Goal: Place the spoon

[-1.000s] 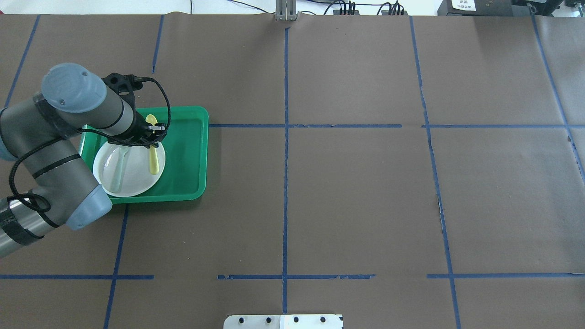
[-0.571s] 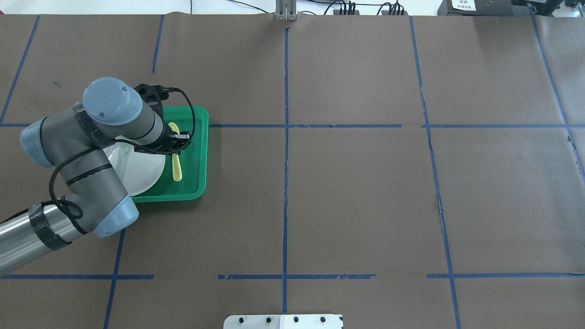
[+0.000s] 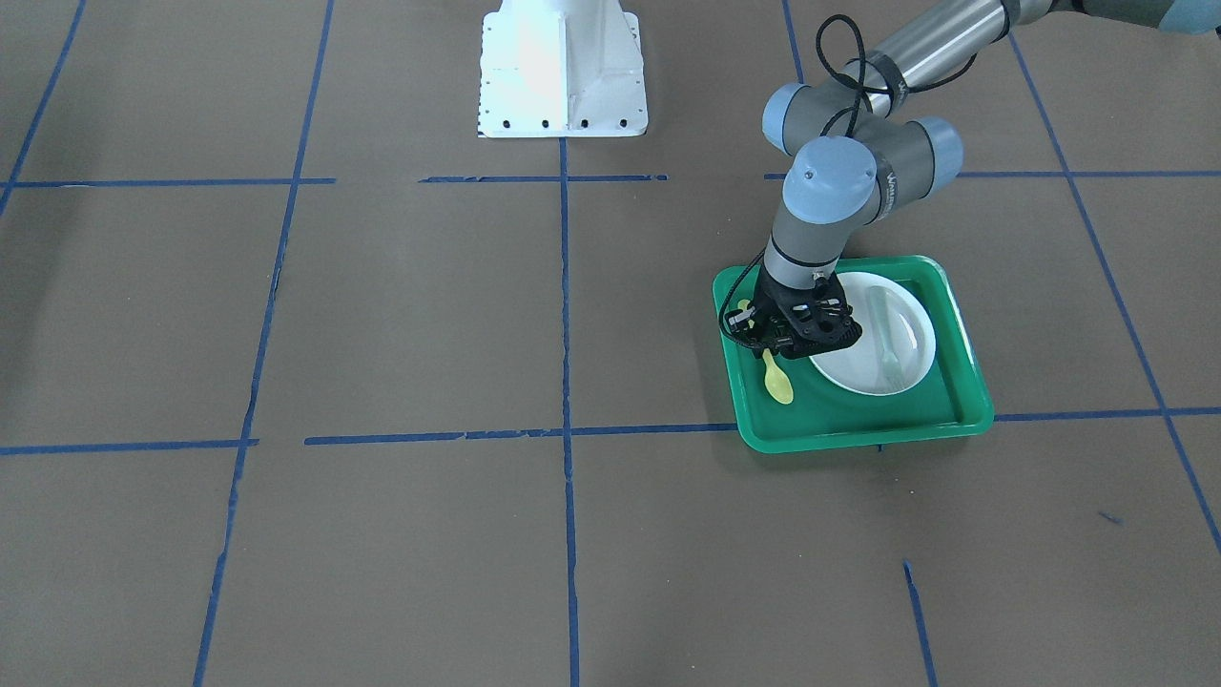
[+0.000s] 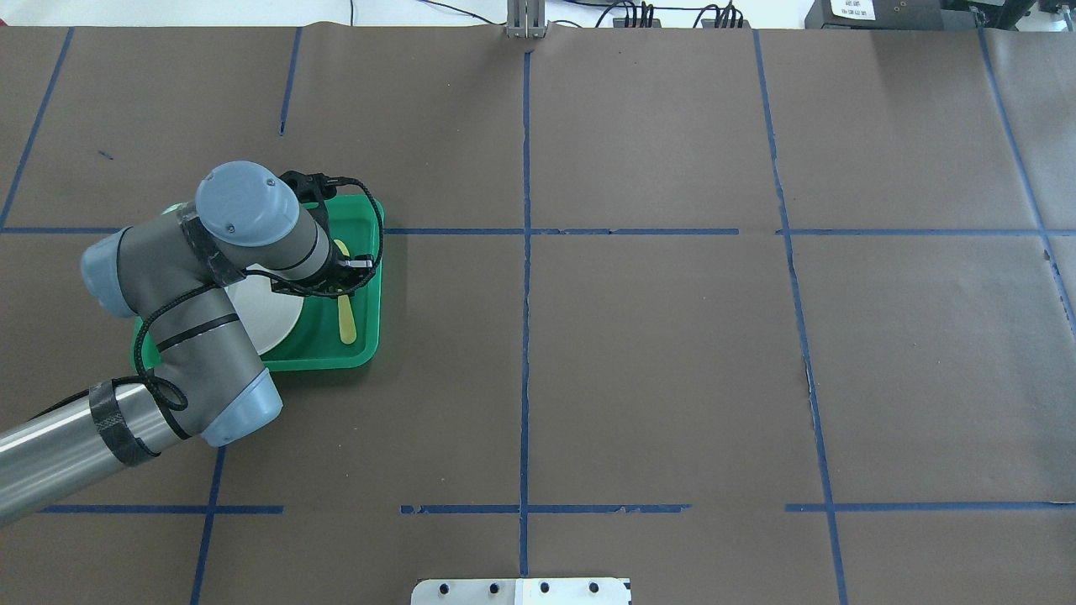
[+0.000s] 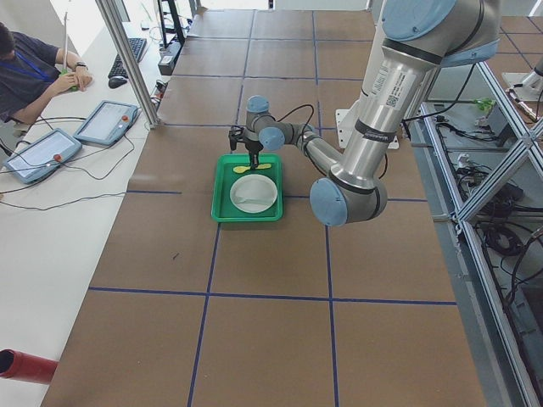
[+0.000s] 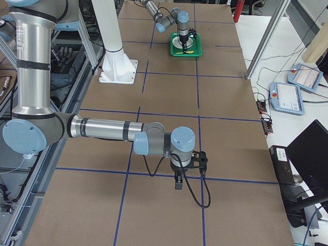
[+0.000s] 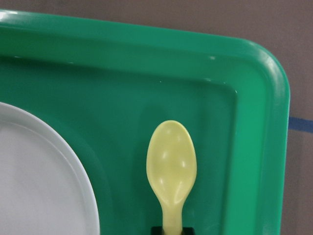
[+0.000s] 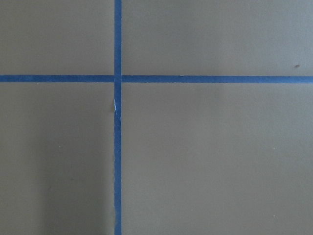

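The small yellow spoon (image 4: 346,323) is held by its handle in my left gripper (image 4: 343,281), which is starting to open. It rests on the floor of the green tray (image 4: 319,346), just right of the white plate (image 4: 262,318). In the front view the spoon (image 3: 780,386) points its bowl toward the tray's outer edge, below the gripper (image 3: 766,347). The left wrist view shows the spoon's bowl (image 7: 171,164) on the tray (image 7: 210,98), beside the plate's rim (image 7: 73,171). My right gripper (image 6: 178,182) shows only in the right side view, and I cannot tell its state.
A pale grey-green translucent utensil (image 3: 887,336) lies on the plate (image 3: 863,367). The tray (image 3: 858,434) sits at the table's left side on brown paper marked with blue tape lines (image 4: 525,252). A white base plate (image 3: 561,72) stands near the robot.
My left gripper has carried the spoon rightward, from over the plate to the tray floor beside it. The arm now covers most of the plate in the overhead view.
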